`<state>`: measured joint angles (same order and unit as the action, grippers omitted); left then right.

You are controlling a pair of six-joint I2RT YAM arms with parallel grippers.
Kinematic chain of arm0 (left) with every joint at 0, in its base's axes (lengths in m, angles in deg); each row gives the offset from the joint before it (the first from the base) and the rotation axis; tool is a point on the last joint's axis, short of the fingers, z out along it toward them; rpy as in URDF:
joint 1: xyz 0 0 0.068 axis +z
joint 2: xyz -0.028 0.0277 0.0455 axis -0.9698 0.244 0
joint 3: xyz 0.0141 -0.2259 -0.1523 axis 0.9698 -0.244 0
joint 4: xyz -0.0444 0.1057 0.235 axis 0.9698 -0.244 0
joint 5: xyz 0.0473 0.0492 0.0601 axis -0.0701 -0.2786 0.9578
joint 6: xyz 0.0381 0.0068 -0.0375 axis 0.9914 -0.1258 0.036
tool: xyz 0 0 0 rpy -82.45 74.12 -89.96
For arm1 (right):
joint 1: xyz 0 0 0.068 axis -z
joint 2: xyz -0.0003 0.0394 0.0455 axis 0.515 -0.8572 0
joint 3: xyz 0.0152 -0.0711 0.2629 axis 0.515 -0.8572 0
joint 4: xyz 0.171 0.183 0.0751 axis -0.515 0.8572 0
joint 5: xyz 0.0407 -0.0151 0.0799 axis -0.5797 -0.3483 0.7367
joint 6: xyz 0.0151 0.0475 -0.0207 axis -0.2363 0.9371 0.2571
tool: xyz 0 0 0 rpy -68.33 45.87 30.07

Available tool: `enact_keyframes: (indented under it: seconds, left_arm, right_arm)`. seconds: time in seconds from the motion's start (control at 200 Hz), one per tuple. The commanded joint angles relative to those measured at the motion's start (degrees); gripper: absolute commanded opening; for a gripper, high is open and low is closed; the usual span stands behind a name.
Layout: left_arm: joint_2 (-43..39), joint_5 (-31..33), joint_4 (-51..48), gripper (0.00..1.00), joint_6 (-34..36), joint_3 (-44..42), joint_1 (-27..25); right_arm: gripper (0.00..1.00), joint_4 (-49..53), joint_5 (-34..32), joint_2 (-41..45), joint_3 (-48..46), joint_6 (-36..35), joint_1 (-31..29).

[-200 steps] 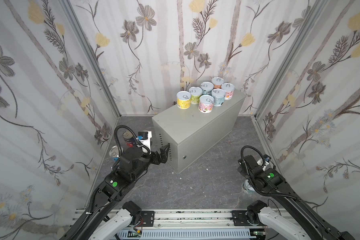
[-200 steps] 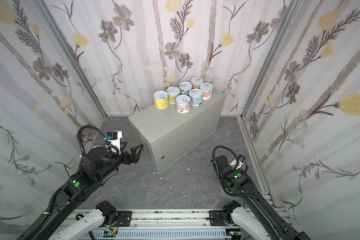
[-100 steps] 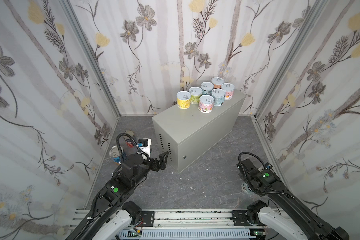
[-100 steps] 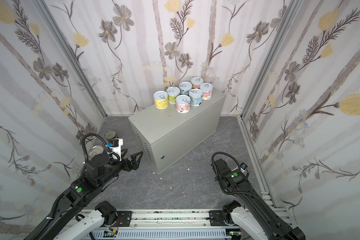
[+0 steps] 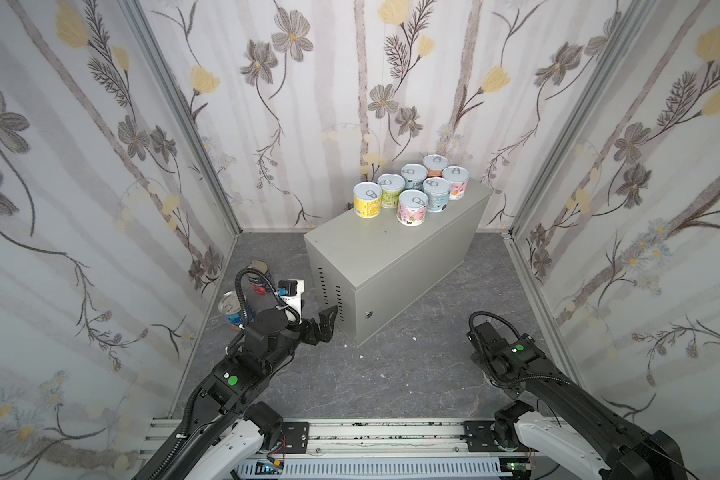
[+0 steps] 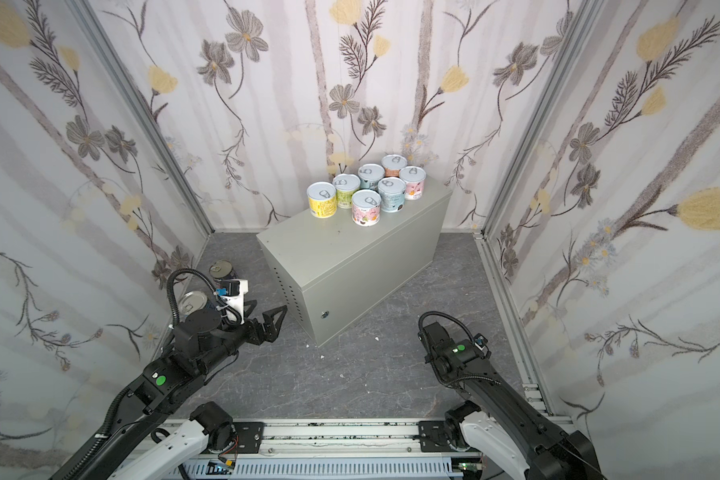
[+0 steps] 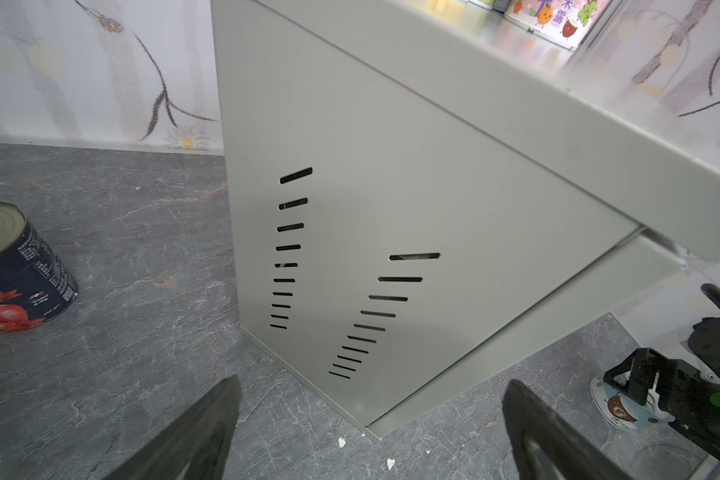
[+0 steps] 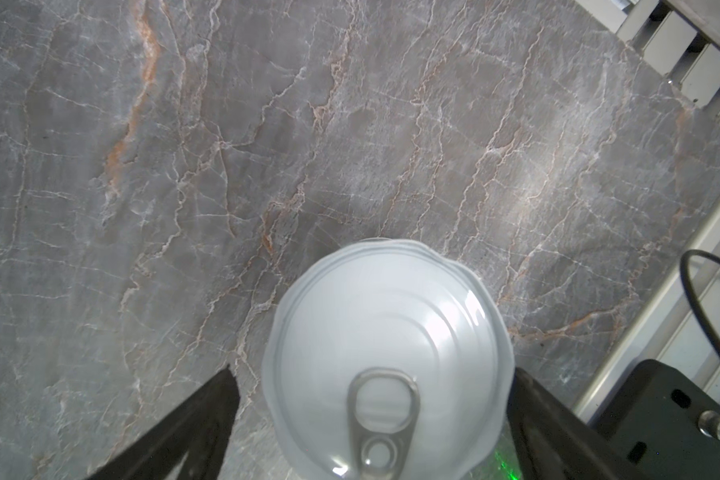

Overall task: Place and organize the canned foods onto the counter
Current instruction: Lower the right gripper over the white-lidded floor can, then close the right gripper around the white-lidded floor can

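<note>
- While the right claw (image 8: 375, 370) is hidden beneath the right arm (image 5: 516, 357) in both top views, its wrist view shows it released; the jaws stand on either side of a short can (image 8: 387, 345) upright on the floor (image 8: 184, 166); only the white pull-tab lid shows there, and the label is out of sight.
- Left claw (image 6: 267, 309) is released and empty, held low near the slotted end of the tabletop (image 6: 350, 249).
- Seven short cans (image 5: 436, 199) stand bunched at the far end of the tabletop; their print is too small to read; in the left wrist view one of them is cut off by the frame edge, showing cartoon fruit and characters too blurred to make out.
- Navy-red can (image 7: 17, 274) stands on the floor by the left wall, cropped at the frame edge; the letters "TOES" sit above a tomato picture; the finer print is illegible.
- Blue can (image 5: 230, 309) stands just in front of it, partly covered by the left arm's cable (image 5: 238, 291); its label cannot be read.
</note>
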<state>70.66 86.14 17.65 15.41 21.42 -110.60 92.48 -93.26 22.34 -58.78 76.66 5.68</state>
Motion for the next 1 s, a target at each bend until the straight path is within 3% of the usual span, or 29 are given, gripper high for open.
enact_keyframes:
  seconds: [0.0, 0.21, 0.495, 0.994]
  left_arm:
    - [0.4, 0.0, 1.2, 1.00, -0.4, -0.1, 0.0]
    - [1.1, -0.2, 1.3, 1.00, -0.6, 0.1, 0.0]
    - [1.0, 0.2, 1.3, 1.00, -0.4, -0.5, 0.0]
    - [0.1, 1.6, 0.8, 1.00, -1.4, -1.6, 0.1]
  right_arm:
    - [1.00, -3.7, -0.1, -1.2, -0.1, 0.4, 0.6]
    - [1.00, -7.4, -0.5, -2.7, -0.6, -2.8, 4.2]
    - [1.00, -17.2, 2.4, -2.5, -1.2, -12.7, 6.9]
    - [1.00, -32.2, 12.3, -4.6, -1.1, -27.9, 5.0]
